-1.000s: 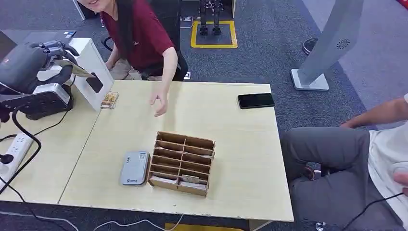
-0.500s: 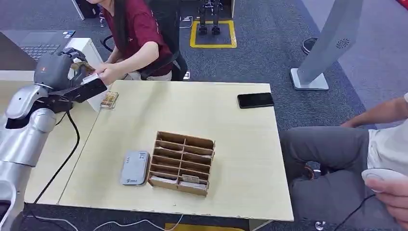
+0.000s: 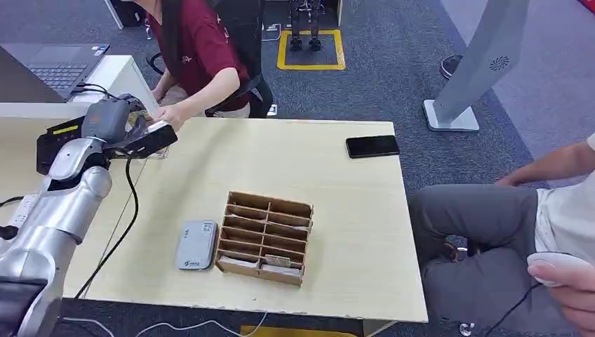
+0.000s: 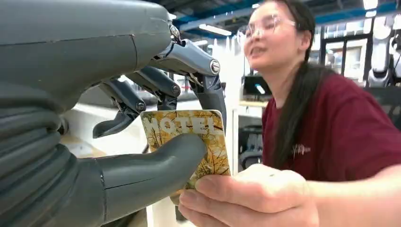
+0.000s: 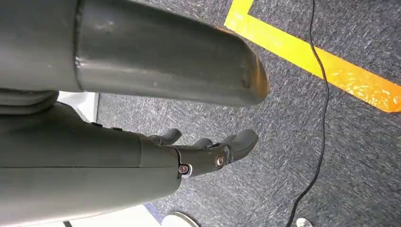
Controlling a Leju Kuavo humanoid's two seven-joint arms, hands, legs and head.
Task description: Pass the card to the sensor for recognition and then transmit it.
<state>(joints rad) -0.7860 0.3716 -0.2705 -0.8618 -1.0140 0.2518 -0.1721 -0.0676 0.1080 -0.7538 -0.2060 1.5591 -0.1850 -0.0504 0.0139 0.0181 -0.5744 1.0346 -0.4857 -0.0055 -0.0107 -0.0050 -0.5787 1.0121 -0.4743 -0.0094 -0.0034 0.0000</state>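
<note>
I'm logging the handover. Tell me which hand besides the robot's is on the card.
The hand of the person in the dark red shirt, pinching the card that the left robot hand holds; the seated person's hand holds a white object.

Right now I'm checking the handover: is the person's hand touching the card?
Touching. The left wrist view shows the person's hand pinching the card at one edge while the left hand grips it with its thumb.

The card [image 4: 198,142] read "MOTEL" in pale capitals across its yellow leafy face, partly covered by the left hand [image 4: 142,137]. A small white mark on the person's maroon shirt [image 4: 331,132] and the print on the grey object [image 3: 196,244] were too small to read.
</note>
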